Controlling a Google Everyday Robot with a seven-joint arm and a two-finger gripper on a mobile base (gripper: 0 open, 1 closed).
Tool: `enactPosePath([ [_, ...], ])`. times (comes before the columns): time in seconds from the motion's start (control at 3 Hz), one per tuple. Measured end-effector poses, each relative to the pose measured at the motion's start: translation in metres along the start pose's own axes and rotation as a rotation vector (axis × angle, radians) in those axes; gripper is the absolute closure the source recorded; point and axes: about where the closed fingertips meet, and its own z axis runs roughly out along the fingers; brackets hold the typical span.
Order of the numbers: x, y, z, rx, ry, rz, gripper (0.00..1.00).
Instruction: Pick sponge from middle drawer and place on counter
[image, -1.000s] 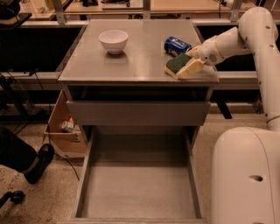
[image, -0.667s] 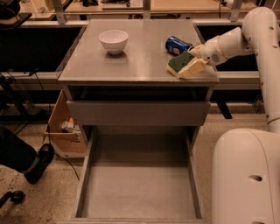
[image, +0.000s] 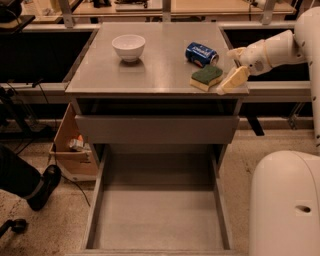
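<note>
The sponge (image: 206, 76), green face up over a yellow layer, lies flat on the counter (image: 160, 65) near its front right corner. My gripper (image: 232, 67) is just to the right of the sponge at the counter's right edge, open, with one tan finger (image: 233, 80) beside the sponge and not holding it. The middle drawer (image: 96, 200) is pulled far out below, and nothing lies on its flat grey floor.
A blue can (image: 201, 53) lies on its side just behind the sponge. A white bowl (image: 129, 46) stands at the counter's back left. A shorter drawer with a plain front panel (image: 156, 129) is slightly open above the middle one. A cardboard box (image: 70, 147) and a person's shoe (image: 44, 186) are on the floor at left. My white base (image: 285, 205) is at lower right.
The gripper has let go of the sponge and drawn back to the right. The sponge now rests flat on the counter.
</note>
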Motion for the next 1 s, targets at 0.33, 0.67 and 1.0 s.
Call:
enactPosePath([
  [0.33,0.008,0.007,-0.038,0.004,-0.045,0.006,0.00],
  [0.67,0.016,0.019,-0.088,0.015,-0.117,0.001,0.00],
  [1.0,0.023,0.024,-0.144,0.082,-0.159,0.000,0.00],
])
